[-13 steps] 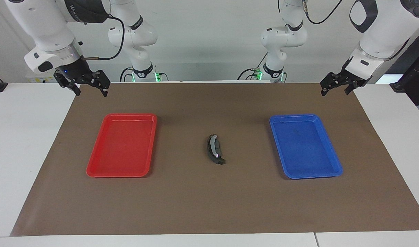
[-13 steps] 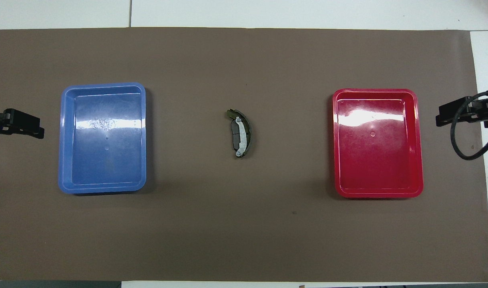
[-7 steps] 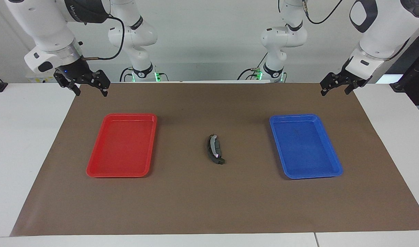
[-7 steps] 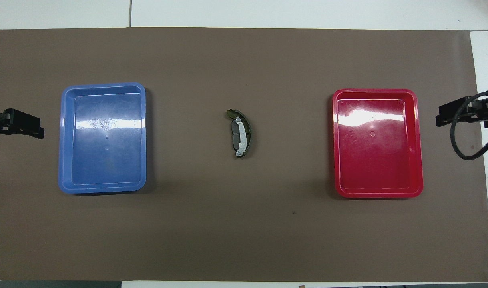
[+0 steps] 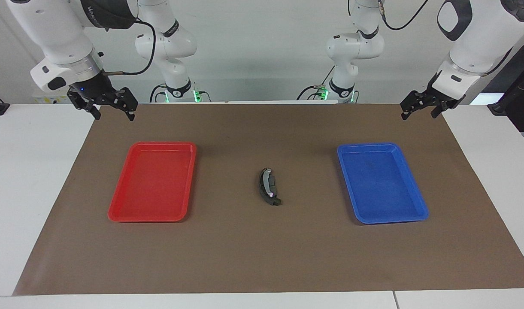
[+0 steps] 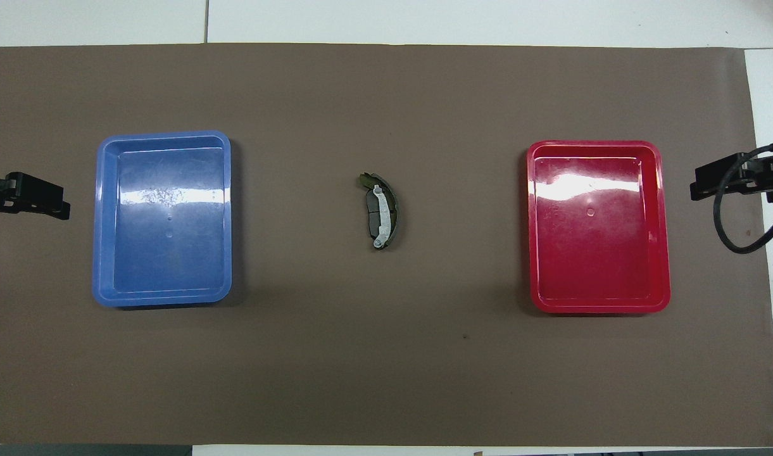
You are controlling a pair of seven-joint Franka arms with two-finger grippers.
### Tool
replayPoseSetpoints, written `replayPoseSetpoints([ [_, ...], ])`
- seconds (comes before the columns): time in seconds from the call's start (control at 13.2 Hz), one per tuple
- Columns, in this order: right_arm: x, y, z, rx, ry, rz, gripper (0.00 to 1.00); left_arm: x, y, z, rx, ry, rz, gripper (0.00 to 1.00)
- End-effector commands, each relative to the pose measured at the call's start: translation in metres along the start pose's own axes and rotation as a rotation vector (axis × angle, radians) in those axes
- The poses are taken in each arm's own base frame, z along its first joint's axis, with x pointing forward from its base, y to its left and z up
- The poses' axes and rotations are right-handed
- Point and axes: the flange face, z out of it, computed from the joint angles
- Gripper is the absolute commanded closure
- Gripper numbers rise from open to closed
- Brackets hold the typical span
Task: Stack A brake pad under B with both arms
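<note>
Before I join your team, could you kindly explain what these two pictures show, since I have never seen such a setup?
They show two white robot arms at a table, photographed at the same moment: once from across the table, once from high above its middle. The left gripper and right gripper hang open over the brown mat's short ends, holding nothing. On the mat lie an empty blue tray toward the left arm's end and an empty red tray toward the right arm's. Between them sits a stack: B, with its silvery strip, atop the A brake pad.

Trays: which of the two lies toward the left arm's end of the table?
The blue tray, not the red tray; it lies below the raised left gripper.
</note>
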Motion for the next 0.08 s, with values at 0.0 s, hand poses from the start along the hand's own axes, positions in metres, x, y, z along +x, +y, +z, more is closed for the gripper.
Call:
replayPoseSetpoints([
  [0.0, -0.0061, 0.0024, -0.0002, -0.003, 0.005, -0.015, 0.00, -0.0076, -0.0019, -0.0002, -0.012, 0.012, 0.005, 0.00],
])
